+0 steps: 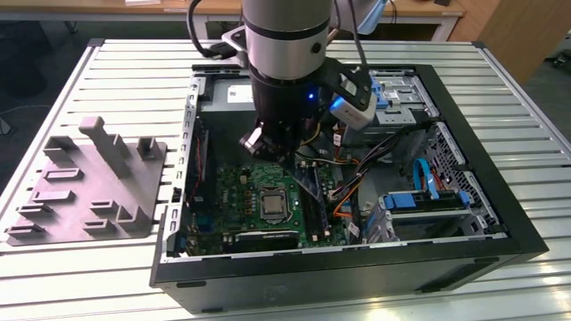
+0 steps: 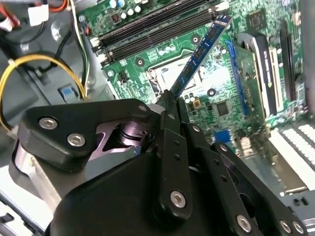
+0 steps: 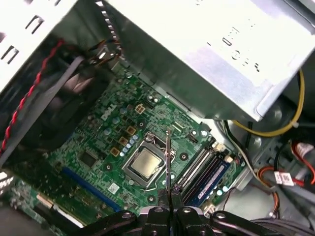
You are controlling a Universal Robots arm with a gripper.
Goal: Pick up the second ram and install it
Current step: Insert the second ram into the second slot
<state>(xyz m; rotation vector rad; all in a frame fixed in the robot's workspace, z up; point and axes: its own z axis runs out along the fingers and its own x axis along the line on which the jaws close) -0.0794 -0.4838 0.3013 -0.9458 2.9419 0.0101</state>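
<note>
- Tool (image 2: 170,98) clamped on one end of the second ram (image 2: 199,51); the stick juts out over the motherboard (image 3: 98,147), near the memory slots (image 3: 199,169), not seated.
- Risk: with an end grip and a tilted stick, it could pivot, meet a slot askew, jam or scrape the board.
- Computer case (image 1: 348,274) holds the motherboard, power supply (image 3: 206,54) and cables (image 2: 29,61).
- Grey fixture (image 1: 98,180) on the tabletop (image 1: 535,287), beside the case.

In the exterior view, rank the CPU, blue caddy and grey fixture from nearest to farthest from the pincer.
1. CPU: on the motherboard, beside the pincer, which grips the ram.
2. Blue caddy: inside the case, exterior view's right.
3. Grey fixture: outside the case, exterior view's left.
</note>
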